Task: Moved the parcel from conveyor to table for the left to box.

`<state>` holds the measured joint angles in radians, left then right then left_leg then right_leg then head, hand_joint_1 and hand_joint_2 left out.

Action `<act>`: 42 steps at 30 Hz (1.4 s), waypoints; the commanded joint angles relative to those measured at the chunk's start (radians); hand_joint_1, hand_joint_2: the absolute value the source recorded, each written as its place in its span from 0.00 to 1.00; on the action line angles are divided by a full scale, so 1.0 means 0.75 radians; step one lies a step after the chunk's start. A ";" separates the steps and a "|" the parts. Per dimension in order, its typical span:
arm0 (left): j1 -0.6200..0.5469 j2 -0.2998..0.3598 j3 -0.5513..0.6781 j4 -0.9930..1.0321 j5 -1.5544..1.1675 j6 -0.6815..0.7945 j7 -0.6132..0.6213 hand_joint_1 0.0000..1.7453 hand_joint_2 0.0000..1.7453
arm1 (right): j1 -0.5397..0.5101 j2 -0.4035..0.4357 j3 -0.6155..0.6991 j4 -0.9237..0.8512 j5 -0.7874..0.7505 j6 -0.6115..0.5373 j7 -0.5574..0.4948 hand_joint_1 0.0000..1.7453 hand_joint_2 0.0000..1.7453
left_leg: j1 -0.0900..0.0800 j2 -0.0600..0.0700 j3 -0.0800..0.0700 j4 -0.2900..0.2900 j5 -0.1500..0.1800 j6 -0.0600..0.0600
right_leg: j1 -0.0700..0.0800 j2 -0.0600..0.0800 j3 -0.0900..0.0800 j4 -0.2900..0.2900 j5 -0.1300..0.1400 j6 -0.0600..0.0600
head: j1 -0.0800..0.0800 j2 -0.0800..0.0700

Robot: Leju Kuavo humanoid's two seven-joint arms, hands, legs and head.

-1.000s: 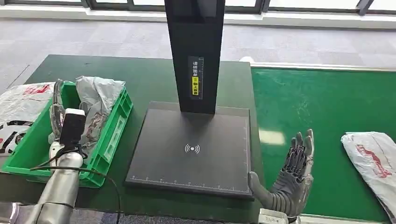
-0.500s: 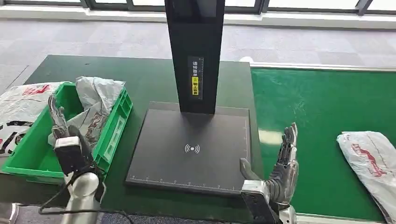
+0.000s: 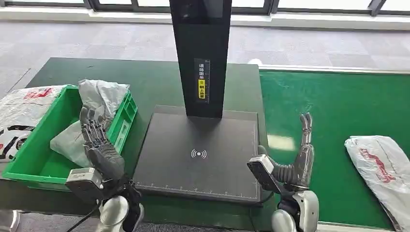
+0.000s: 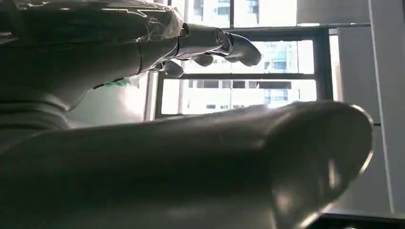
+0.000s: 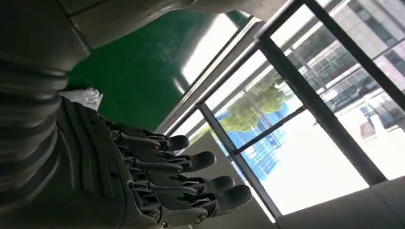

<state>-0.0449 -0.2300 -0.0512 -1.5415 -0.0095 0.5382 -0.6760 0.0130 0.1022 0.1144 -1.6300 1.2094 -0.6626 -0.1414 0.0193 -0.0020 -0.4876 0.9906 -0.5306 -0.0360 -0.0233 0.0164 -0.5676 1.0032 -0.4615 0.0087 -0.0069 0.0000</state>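
At the far left a white printed bag lies on the dark green table, partly under the green crate. A grey plastic parcel sits crumpled inside the crate, draped up against its far right corner. The left hand is raised just in front of the crate's right wall, fingers spread upward and holding nothing. In the middle of the table rests a flat black scanner pad, with a tall black post standing at its far edge and carrying a yellow label. Just past the pad's near right corner the right hand stands edge-on above the green conveyor belt, fingers slightly bent and close together, empty; from its wrist I see them side by side against the windows. At the right edge, a white parcel with red print lies flat on the belt, well apart from that hand.
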 commanded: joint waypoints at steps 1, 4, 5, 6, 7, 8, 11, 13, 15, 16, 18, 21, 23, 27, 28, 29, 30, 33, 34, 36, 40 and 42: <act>0.037 0.002 0.051 0.077 0.195 -0.175 -0.029 0.00 0.00 | -0.101 -0.256 -0.297 0.369 0.116 0.114 0.093 0.00 1.00 | 0.000 -0.002 0.003 -0.003 0.001 0.003 | 0.000 -0.003 0.005 -0.005 0.001 0.000 | 0.000 0.000; 0.052 -0.009 0.068 0.029 0.136 -0.297 -0.029 0.00 0.00 | -0.057 -0.355 -0.401 0.425 0.106 0.192 0.102 0.00 1.00 | 0.000 -0.008 0.008 -0.002 0.002 0.004 | 0.001 -0.010 0.005 -0.007 0.000 0.000 | 0.000 0.000; 0.051 -0.012 0.070 0.030 0.133 -0.299 -0.029 0.00 0.00 | -0.057 -0.367 -0.412 0.434 0.095 0.200 0.092 0.00 1.00 | 0.000 -0.008 0.012 -0.004 0.002 0.005 | 0.001 -0.010 0.007 -0.009 0.001 0.000 | 0.000 0.000; 0.048 -0.011 0.067 0.034 0.133 -0.306 -0.029 0.00 0.00 | -0.054 -0.377 -0.424 0.442 0.094 0.204 0.090 0.00 1.00 | -0.001 -0.008 0.012 -0.001 0.001 0.004 | 0.000 -0.009 0.006 -0.005 0.000 0.001 | 0.000 0.000; 0.048 -0.014 0.071 0.026 0.113 -0.313 -0.029 0.00 0.00 | -0.048 -0.405 -0.445 0.466 0.112 0.300 0.123 0.00 1.00 | -0.001 -0.008 0.012 -0.003 0.001 0.005 | 0.000 -0.010 0.007 -0.008 0.000 0.000 | 0.000 0.000; 0.047 -0.013 0.070 0.024 0.115 -0.326 -0.029 0.00 0.00 | -0.035 -0.439 -0.477 0.495 0.115 0.346 0.144 0.00 1.00 | -0.002 -0.008 0.011 -0.001 0.001 0.004 | -0.001 -0.009 0.005 -0.005 0.000 0.001 | 0.000 0.000; 0.053 -0.015 0.084 0.012 0.112 -0.342 -0.029 0.00 0.00 | -0.031 -0.509 -0.571 0.600 0.112 0.446 0.177 0.00 1.00 | -0.002 -0.009 0.011 -0.002 0.000 0.007 | -0.001 -0.010 0.006 -0.007 0.000 0.001 | 0.000 0.000; 0.056 -0.012 0.084 0.012 0.109 -0.351 -0.029 0.00 0.00 | -0.078 -0.543 -0.621 0.710 0.111 0.469 0.174 0.00 1.00 | -0.004 -0.009 0.007 -0.001 0.000 0.008 | -0.002 -0.010 0.005 -0.007 0.000 0.002 | 0.000 0.000; 0.060 -0.010 0.083 0.009 0.107 -0.360 -0.029 0.00 0.00 | -0.128 -0.560 -0.645 0.806 0.098 0.471 0.155 0.00 1.00 | -0.005 -0.006 0.000 -0.001 -0.001 0.008 | -0.004 -0.007 0.004 -0.006 -0.001 0.004 | 0.000 0.000; 0.058 -0.013 0.085 0.002 0.097 -0.362 -0.029 0.00 0.00 | -0.160 -0.559 -0.662 0.868 0.098 0.464 0.149 0.00 1.00 | -0.004 -0.004 0.000 -0.003 -0.001 0.009 | -0.003 -0.006 0.004 -0.008 0.001 0.003 | 0.001 0.000; 0.048 -0.010 0.086 0.011 0.092 -0.363 -0.029 0.00 0.00 | -0.199 -0.566 -0.665 0.947 0.116 0.491 0.161 0.00 1.00 | -0.004 -0.002 0.000 -0.002 -0.002 0.009 | -0.004 -0.004 0.004 -0.007 0.001 0.003 | 0.000 0.000; 0.048 -0.010 0.086 0.011 0.092 -0.363 -0.029 0.00 0.00 | -0.199 -0.566 -0.665 0.947 0.116 0.491 0.161 0.00 1.00 | -0.004 -0.001 0.001 -0.003 -0.002 0.009 | -0.003 -0.004 0.004 -0.007 0.000 0.003 | 0.000 0.000; 0.048 -0.010 0.086 0.011 0.092 -0.363 -0.029 0.00 0.00 | -0.199 -0.566 -0.665 0.947 0.116 0.491 0.161 0.00 1.00 | -0.004 -0.002 0.001 -0.002 -0.002 0.009 | -0.003 -0.004 0.004 -0.007 0.000 0.002 | 0.001 0.000; 0.048 -0.010 0.086 0.011 0.092 -0.363 -0.029 0.00 0.00 | -0.199 -0.566 -0.665 0.947 0.116 0.491 0.161 0.00 1.00 | -0.004 -0.001 0.002 -0.003 -0.002 0.009 | -0.003 -0.003 0.004 -0.006 0.000 0.002 | 0.000 0.000; 0.042 -0.010 0.093 0.025 0.088 -0.347 -0.029 0.00 0.00 | -0.222 -0.580 -0.672 0.983 0.135 0.525 0.210 0.00 1.00 | -0.004 -0.002 0.001 -0.001 -0.003 0.008 | -0.003 -0.003 0.004 -0.005 -0.001 0.003 | 0.001 0.000; 0.038 -0.008 0.094 0.031 0.099 -0.356 -0.029 0.00 0.00 | -0.243 -0.612 -0.689 1.031 0.137 0.546 0.227 0.00 1.00 | -0.004 -0.002 0.001 -0.002 -0.002 0.009 | -0.003 -0.003 0.004 -0.006 -0.001 0.003 | 0.001 0.000; 0.036 -0.008 0.096 0.037 0.098 -0.357 -0.029 0.00 0.00 | -0.279 -0.647 -0.706 1.107 0.141 0.564 0.236 0.00 1.00 | -0.004 -0.001 0.002 -0.004 -0.002 0.009 | -0.003 -0.003 0.004 -0.007 0.000 0.002 | 0.001 0.000; 0.037 -0.011 0.100 0.042 0.097 -0.362 -0.029 0.00 0.00 | -0.361 -0.730 -0.747 1.313 0.152 0.576 0.227 0.00 1.00 | -0.005 -0.003 0.001 -0.003 -0.001 0.010 | -0.004 -0.005 0.004 -0.007 0.000 0.003 | 0.001 0.000; 0.036 -0.013 0.101 0.046 0.096 -0.365 -0.029 0.00 0.00 | -0.380 -0.747 -0.759 1.360 0.155 0.579 0.236 0.00 1.00 | -0.006 -0.003 0.000 -0.001 -0.002 0.010 | -0.005 -0.005 0.003 -0.005 -0.001 0.004 | 0.001 0.000; 0.033 -0.015 0.099 0.050 0.091 -0.365 -0.029 0.00 0.00 | -0.406 -0.760 -0.769 1.423 0.165 0.558 0.243 0.00 1.00 | -0.007 -0.004 0.002 -0.002 -0.001 0.011 | -0.006 -0.005 0.005 -0.006 0.000 0.004 | 0.001 0.000; 0.033 -0.015 0.099 0.050 0.091 -0.365 -0.029 0.00 0.00 | -0.406 -0.760 -0.769 1.423 0.165 0.558 0.243 0.00 1.00 | -0.008 -0.002 0.001 -0.001 -0.002 0.010 | -0.007 -0.003 0.004 -0.005 0.000 0.005 | 0.001 0.000; 0.033 -0.015 0.099 0.050 0.091 -0.365 -0.029 0.00 0.00 | -0.406 -0.760 -0.769 1.423 0.165 0.558 0.243 0.00 1.00 | -0.008 -0.002 0.002 -0.002 -0.002 0.010 | -0.007 -0.003 0.004 -0.005 0.000 0.004 | 0.001 0.000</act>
<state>0.0042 -0.2312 -0.0298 -1.5557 0.0584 0.2701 -0.7008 -0.2162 -0.4647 -0.4048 -0.7263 1.3314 -0.2415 0.0427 0.0132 -0.0041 -0.4883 0.9917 -0.5324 -0.0292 -0.0292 0.0145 -0.5664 1.0014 -0.4620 0.0137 -0.0065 0.0000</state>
